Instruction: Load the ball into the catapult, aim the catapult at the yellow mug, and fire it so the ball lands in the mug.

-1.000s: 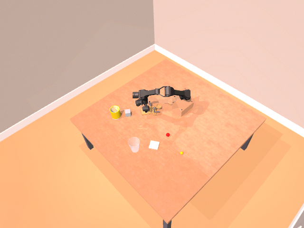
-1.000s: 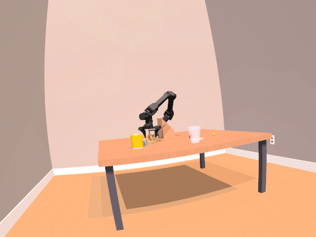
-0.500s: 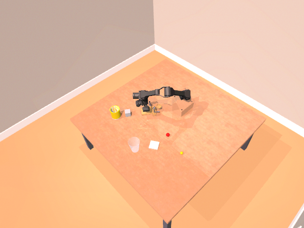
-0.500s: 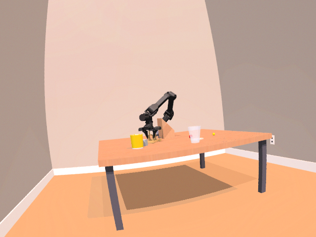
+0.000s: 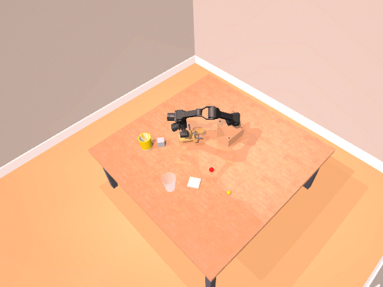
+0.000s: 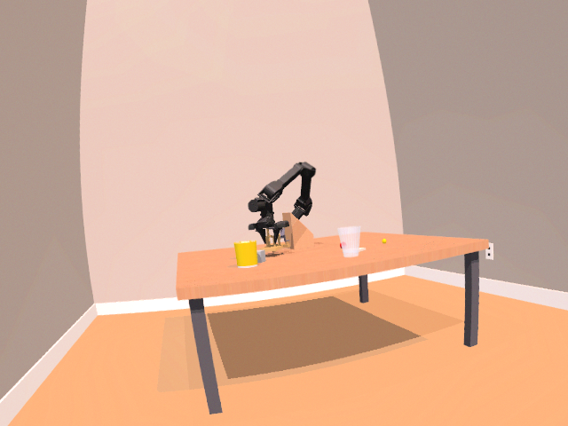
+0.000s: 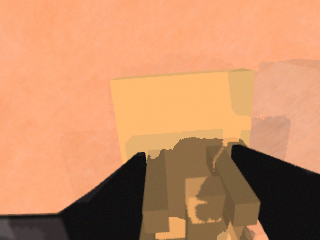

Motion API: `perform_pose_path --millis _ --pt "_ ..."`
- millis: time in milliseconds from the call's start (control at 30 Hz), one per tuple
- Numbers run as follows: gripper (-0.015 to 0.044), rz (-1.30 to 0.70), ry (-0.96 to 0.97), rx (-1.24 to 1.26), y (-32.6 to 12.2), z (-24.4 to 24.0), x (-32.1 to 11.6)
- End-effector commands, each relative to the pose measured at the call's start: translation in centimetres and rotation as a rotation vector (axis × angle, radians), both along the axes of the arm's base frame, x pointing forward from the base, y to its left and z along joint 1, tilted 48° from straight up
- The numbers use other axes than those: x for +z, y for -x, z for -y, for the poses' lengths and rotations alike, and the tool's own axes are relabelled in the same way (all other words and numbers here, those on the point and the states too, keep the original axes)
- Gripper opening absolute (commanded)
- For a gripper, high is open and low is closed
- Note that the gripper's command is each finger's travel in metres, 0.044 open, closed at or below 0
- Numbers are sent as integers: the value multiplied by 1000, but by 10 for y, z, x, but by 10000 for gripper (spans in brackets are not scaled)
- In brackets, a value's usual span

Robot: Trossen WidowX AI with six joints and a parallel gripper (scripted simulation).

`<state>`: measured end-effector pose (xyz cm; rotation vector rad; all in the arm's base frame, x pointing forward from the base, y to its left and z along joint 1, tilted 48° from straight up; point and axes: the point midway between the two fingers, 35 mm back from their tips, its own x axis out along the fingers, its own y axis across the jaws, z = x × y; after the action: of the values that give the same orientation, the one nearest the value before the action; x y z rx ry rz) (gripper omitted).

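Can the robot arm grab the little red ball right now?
Probably not yet: its end effector is shut on the wooden catapult. It would likely have to let go first. Nothing seems to cover the red ball from above.

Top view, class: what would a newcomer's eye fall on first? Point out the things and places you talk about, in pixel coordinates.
The black arm [image 5: 197, 113] [image 6: 287, 177] arching over the table, its gripper [image 5: 184, 134] [image 6: 271, 242] [image 7: 188, 156] closed on the small wooden catapult [image 5: 185, 139] [image 6: 272, 248] [image 7: 175, 102]. Next, the bright yellow mug [image 5: 145, 143] [image 6: 246, 254] near the table's left corner, then the red ball [image 5: 211, 169] out in the open.
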<state>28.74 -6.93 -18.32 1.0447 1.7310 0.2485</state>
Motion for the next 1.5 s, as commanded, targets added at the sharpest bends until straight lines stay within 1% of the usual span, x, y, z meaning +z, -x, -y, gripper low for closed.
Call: perform_pose_path --millis 0,1100,1300,1467 --pt "0 27 16 -4 -7 16 13" --pt "0 25 11 -8 -7 -22 -21" --pt "0 21 11 2 -6 -20 -20" --pt "131 21 11 2 -6 -20 -20"
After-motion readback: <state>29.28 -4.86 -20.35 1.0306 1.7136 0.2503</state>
